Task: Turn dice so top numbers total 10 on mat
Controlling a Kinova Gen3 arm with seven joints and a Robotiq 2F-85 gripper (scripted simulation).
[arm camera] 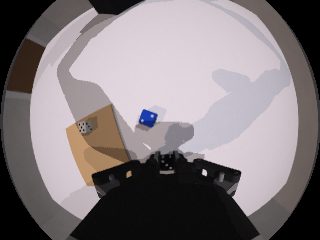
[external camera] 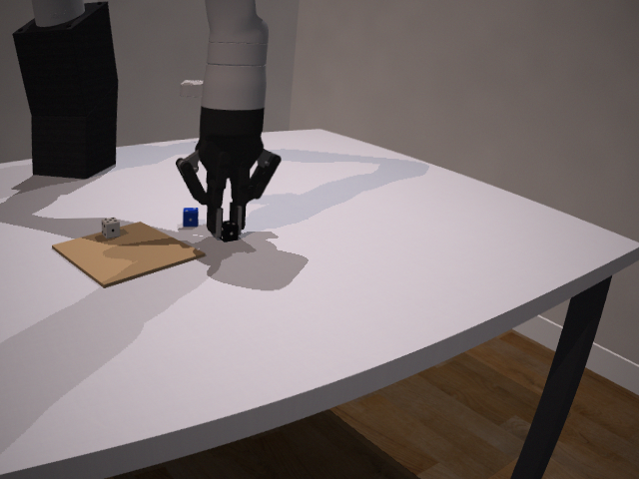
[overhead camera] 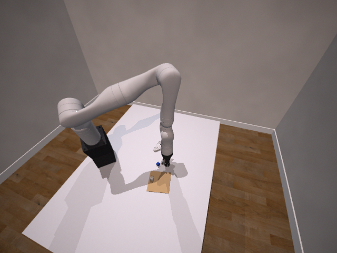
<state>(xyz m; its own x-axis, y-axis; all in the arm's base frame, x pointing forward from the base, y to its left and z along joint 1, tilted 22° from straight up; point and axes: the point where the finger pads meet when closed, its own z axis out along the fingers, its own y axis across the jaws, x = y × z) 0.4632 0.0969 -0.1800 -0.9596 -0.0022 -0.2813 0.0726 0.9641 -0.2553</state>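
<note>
My gripper [overhead camera: 166,164] [external camera: 227,223] [arm camera: 166,156] points down at the table, shut on the black die [external camera: 230,231] [arm camera: 166,163], which is at table level just off the mat's corner. The black die's upper face has several white pips, partly hidden by the fingers. A blue die [overhead camera: 158,164] [external camera: 190,218] [arm camera: 148,118] stands on the table beside the gripper, off the mat; two pips show on it in the wrist view. A white die [overhead camera: 151,178] [external camera: 110,228] [arm camera: 85,127] sits on the tan mat [overhead camera: 160,187] [external camera: 103,267] [arm camera: 82,150], with several pips on top. The mat lies flat.
The black robot base [overhead camera: 101,152] [external camera: 74,103] stands on the white table [overhead camera: 130,215] [external camera: 360,309], behind the mat in the exterior view. The table's front edge is well away from the dice. The arm's shadow crosses the mat.
</note>
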